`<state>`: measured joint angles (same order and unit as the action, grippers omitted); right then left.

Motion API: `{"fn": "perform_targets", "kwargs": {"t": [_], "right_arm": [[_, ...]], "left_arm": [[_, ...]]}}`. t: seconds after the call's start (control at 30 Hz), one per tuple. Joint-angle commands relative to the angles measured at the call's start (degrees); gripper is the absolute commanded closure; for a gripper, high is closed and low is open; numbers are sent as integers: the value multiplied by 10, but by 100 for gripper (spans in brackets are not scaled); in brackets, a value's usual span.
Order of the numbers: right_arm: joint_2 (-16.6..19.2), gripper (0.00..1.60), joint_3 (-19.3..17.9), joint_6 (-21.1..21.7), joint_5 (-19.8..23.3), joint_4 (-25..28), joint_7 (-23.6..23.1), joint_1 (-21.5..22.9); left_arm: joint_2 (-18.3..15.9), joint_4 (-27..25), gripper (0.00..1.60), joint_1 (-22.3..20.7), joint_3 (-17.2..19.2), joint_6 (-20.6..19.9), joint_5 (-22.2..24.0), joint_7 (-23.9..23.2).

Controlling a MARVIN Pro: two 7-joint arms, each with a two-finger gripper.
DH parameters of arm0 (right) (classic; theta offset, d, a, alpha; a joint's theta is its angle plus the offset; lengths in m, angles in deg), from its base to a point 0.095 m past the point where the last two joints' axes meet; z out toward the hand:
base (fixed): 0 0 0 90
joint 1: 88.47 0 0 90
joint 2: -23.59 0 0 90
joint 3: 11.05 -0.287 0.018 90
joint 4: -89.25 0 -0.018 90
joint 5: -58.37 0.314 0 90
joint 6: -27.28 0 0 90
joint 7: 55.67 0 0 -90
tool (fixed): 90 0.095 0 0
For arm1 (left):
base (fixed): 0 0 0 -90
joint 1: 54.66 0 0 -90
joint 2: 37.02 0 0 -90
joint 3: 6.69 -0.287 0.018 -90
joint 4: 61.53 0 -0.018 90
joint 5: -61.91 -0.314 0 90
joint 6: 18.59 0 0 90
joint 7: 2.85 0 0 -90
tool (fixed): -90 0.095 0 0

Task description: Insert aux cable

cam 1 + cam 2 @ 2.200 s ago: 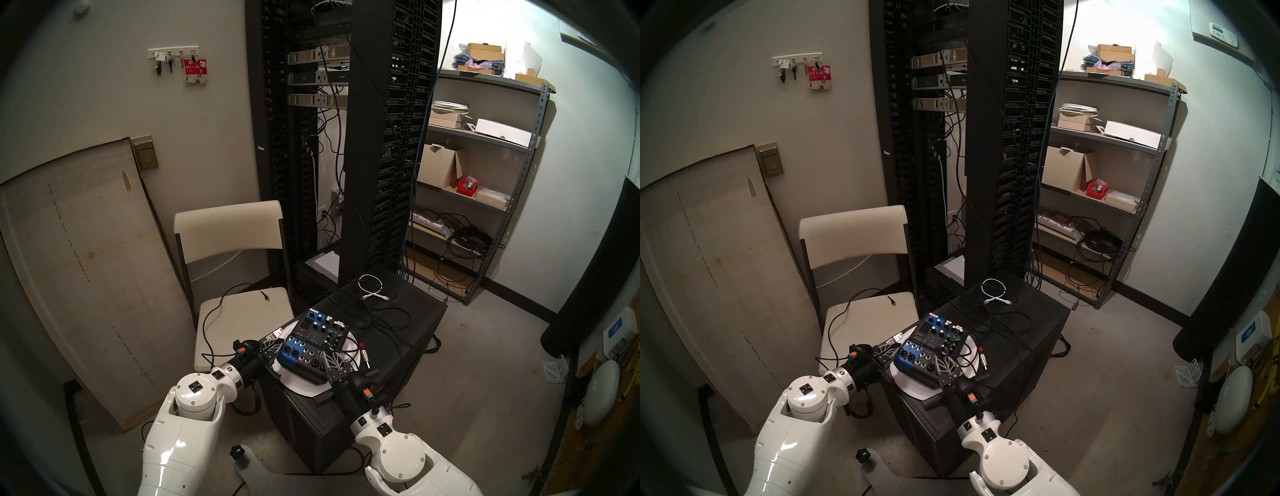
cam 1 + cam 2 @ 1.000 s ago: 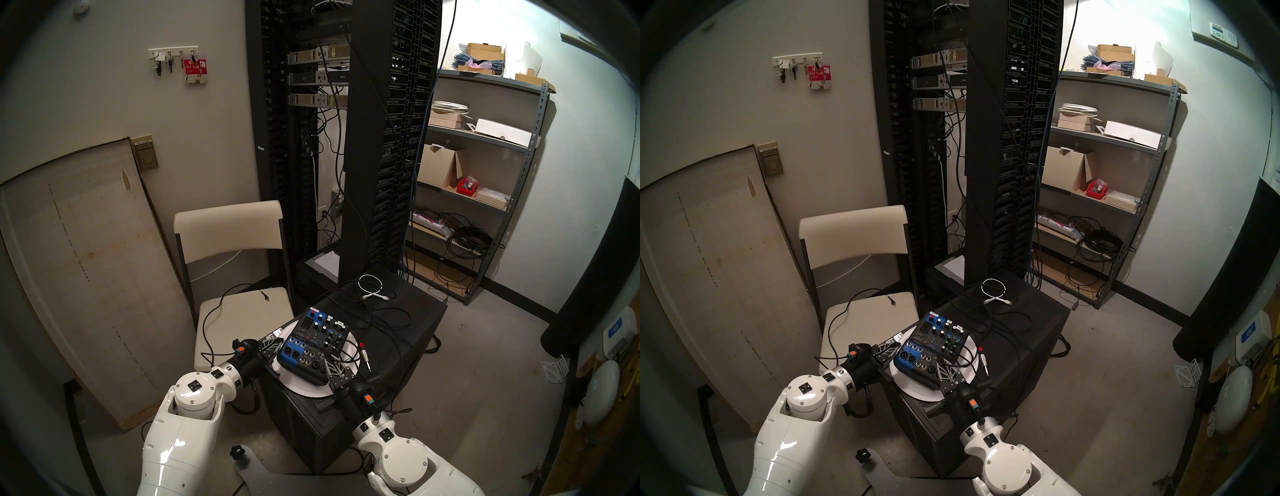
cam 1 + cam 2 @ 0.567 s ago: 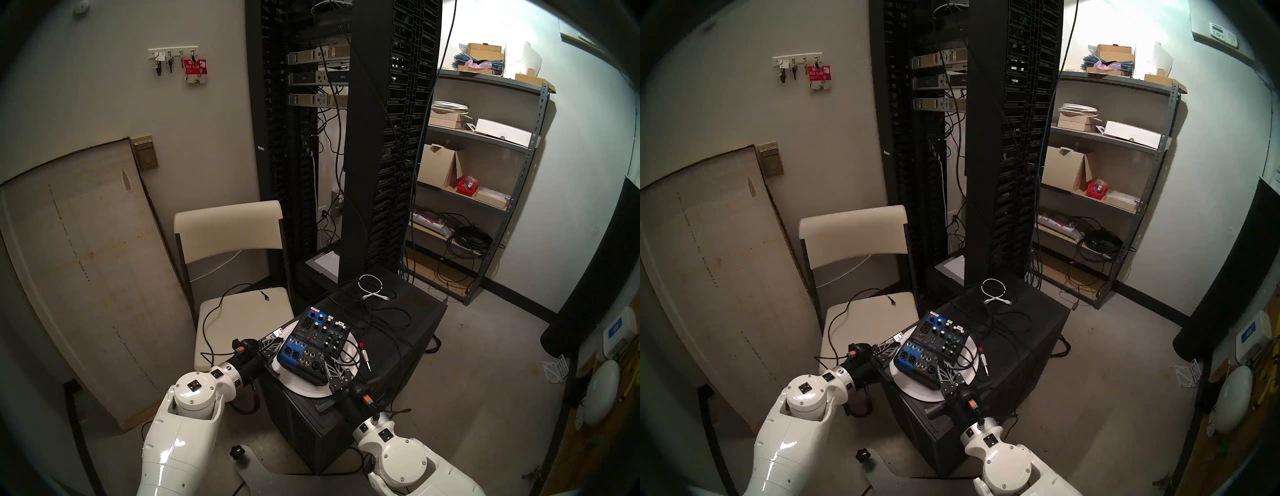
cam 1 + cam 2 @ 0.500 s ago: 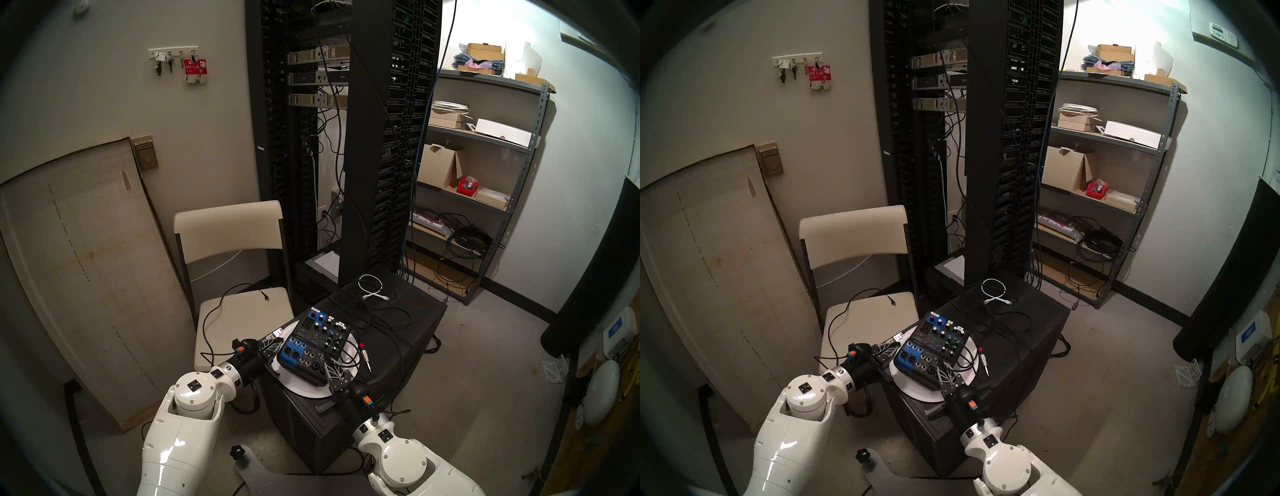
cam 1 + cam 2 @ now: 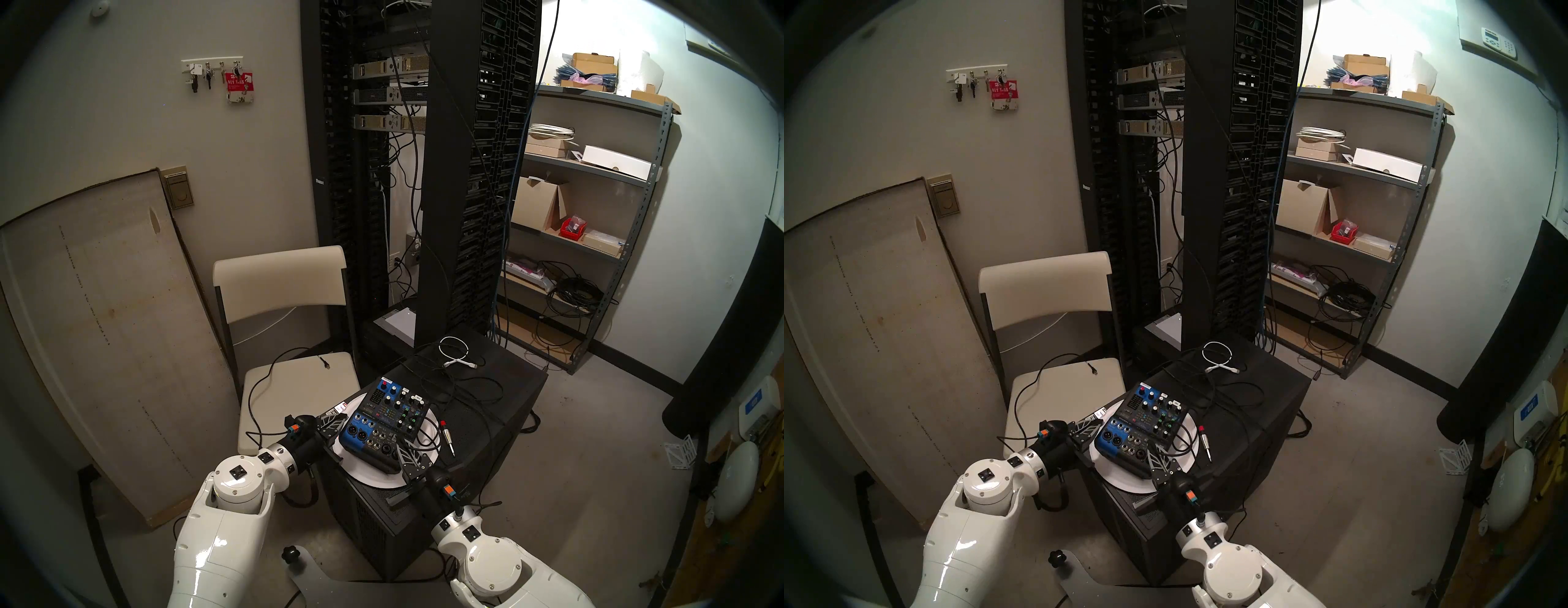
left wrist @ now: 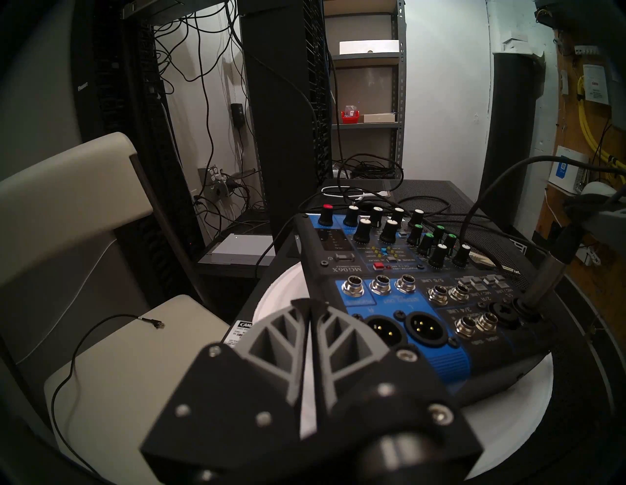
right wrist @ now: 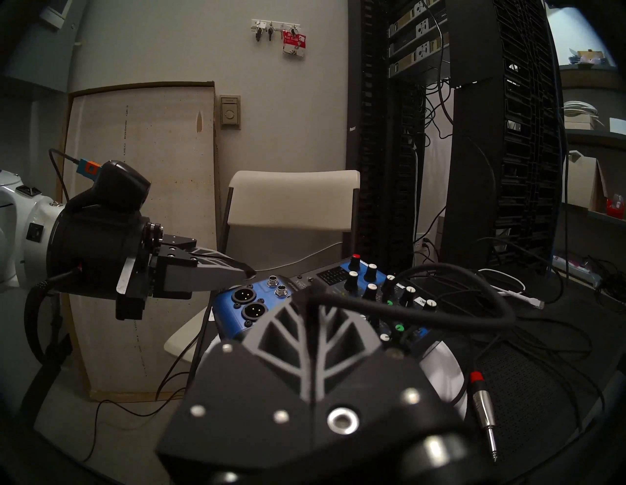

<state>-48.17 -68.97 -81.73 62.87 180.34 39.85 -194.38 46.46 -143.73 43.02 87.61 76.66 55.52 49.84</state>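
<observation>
While plug of aux cable (image 6: 545, 277) stands tilted in front socket of mixer (image 6: 389, 304), right gripper (image 7: 310, 298) pinches cable just behind it: push along plug's own line, no sideways bending. Left gripper (image 6: 309, 304) closed, empty (beside mixer edge; maybe useful as brace).

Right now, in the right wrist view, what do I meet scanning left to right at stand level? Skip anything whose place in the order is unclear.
left end effector → mixer → red-banded jack plug → shelving at the far right edge. The black cables and the white cable are left out, since they overlap the others.
</observation>
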Motion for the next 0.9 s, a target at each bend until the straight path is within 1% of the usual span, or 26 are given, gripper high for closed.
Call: {"fn": "perform_targets", "kwargs": {"t": [0.0, 0.13, 0.23, 0.27, 0.3, 0.33, 0.37, 0.47, 0.53, 0.57, 0.73, 0.77, 0.87], "right_arm": [[0, 160, 1, 15, 8, 0, 3, -14], [3, 160, -2, 17, 13, 10, 1, -14], [5, 127, -2, 17, 16, 18, 0, -15], [5, 125, -2, 17, 17, 18, -1, -14], [5, 110, -1, 17, 17, 20, -1, -14], [5, 103, -1, 17, 17, 21, -1, -14], [5, 100, -1, 18, 17, 22, 0, -15], [6, 99, -1, 19, 17, 27, 1, -15], [7, 93, -2, 19, 18, 30, 1, -16], [7, 88, -2, 19, 18, 32, 2, -16], [9, 86, -3, 19, 20, 39, 2, -17], [10, 82, -3, 19, 21, 41, 2, -18], [10, 82, -3, 19, 21, 43, 3, -18]], "left_arm": [[0, -12, 132, -4, 0, -1, 0, 0], [1, -12, 133, -4, -1, -2, 0, 0], [1, -12, 133, -4, -1, -2, -1, 0], [1, -12, 133, -4, -1, -2, -1, 0], [1, -12, 133, -3, -1, -2, -1, 0], [1, -12, 133, -3, -1, -2, 0, 0], [1, -12, 133, -3, -1, -2, 0, 0], [1, -11, 133, -3, -1, 0, 0, 0], [2, -10, 133, -3, -1, 1, 0, 0], [2, -10, 134, -3, -1, 2, 0, 0], [5, -20, 134, -2, -1, -2, 3, -1], [5, -22, 135, -2, -1, -3, 4, -1], [7, -26, 135, -3, 0, -2, 6, -1]]}}
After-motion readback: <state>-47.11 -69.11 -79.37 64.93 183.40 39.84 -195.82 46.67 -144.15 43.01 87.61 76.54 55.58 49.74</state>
